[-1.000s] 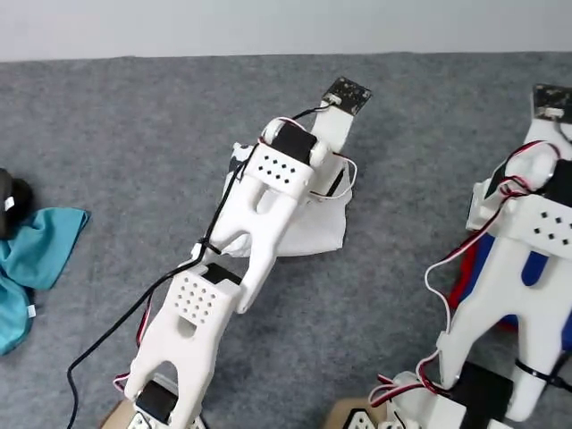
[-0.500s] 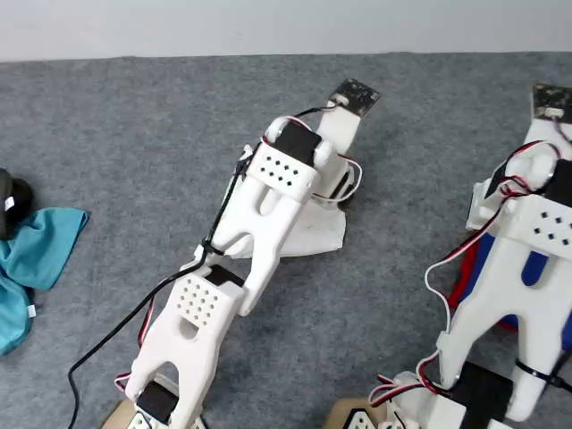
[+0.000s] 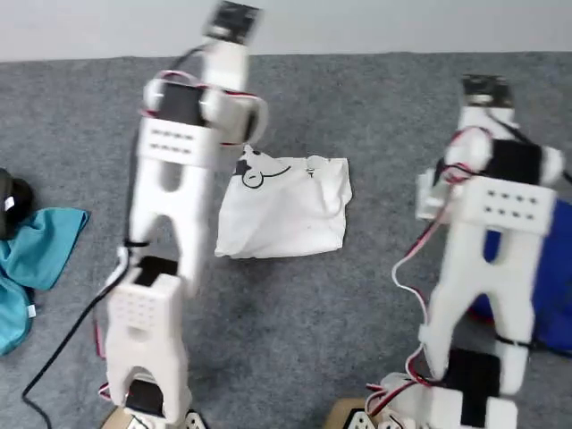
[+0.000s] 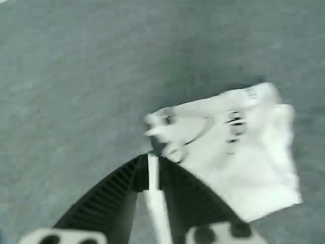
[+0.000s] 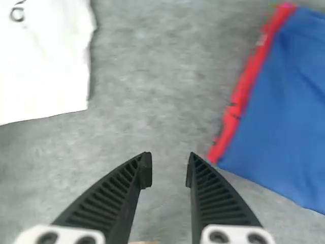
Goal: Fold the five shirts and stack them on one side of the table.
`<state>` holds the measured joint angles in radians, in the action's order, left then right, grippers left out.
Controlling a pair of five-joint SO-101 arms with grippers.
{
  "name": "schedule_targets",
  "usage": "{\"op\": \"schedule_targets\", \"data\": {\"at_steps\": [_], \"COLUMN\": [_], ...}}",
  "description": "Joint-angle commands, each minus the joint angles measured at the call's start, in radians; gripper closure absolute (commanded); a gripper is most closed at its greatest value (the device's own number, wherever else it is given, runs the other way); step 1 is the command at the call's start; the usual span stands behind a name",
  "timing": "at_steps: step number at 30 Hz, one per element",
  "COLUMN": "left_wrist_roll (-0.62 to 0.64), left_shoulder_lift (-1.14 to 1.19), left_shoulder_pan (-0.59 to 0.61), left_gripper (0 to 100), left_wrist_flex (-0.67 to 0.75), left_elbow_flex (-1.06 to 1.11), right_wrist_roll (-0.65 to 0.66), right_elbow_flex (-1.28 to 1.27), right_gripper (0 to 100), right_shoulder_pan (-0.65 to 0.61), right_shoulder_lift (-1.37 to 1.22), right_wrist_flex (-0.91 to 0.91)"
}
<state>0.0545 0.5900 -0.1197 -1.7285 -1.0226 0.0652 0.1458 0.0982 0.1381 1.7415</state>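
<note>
The folded white shirt [image 3: 286, 210] lies at the middle of the surface [image 3: 357, 299], its printed corner just beside the clenched, empty left hand [image 4: 149, 160], which is nearer than the released right hand [image 5: 167, 170] hanging beside the blue shirt [image 5: 284, 101].

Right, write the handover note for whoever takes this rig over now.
Left gripper: shut, empty, at a corner of the white shirt.
Right gripper: open, empty, over bare table between the white shirt and the blue shirt.
Done: the white shirt lies folded mid-table.
Left: the teal shirt lies crumpled at the left edge. Whether the red-trimmed blue shirt is folded, I cannot tell. Nothing is stacked on the white one.
</note>
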Motion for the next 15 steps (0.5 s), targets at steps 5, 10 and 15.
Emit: {"op": "schedule_targets", "data": {"at_steps": [5,10,15], "left_wrist_roll": [-0.009,-0.012,-0.015], "left_shoulder_lift": [-0.358,-0.549,-0.684], "left_shoulder_pan": [0.184,0.279,0.387], "left_gripper": [100,100,100], "left_wrist_flex": [-0.028,-0.025,-0.023], "left_elbow_flex": [0.272,0.504,0.690], "right_wrist_roll": [-0.037,-0.043,-0.043], "right_elbow_flex": [0.054,0.054,0.054], "right_gripper": [98.7,99.0,99.0], "right_shoulder_pan": [-0.117,-0.185,-0.243], "right_shoulder_lift": [-0.128,-0.223,-0.318], "right_wrist_flex": [-0.203,-0.360,-0.507]}}
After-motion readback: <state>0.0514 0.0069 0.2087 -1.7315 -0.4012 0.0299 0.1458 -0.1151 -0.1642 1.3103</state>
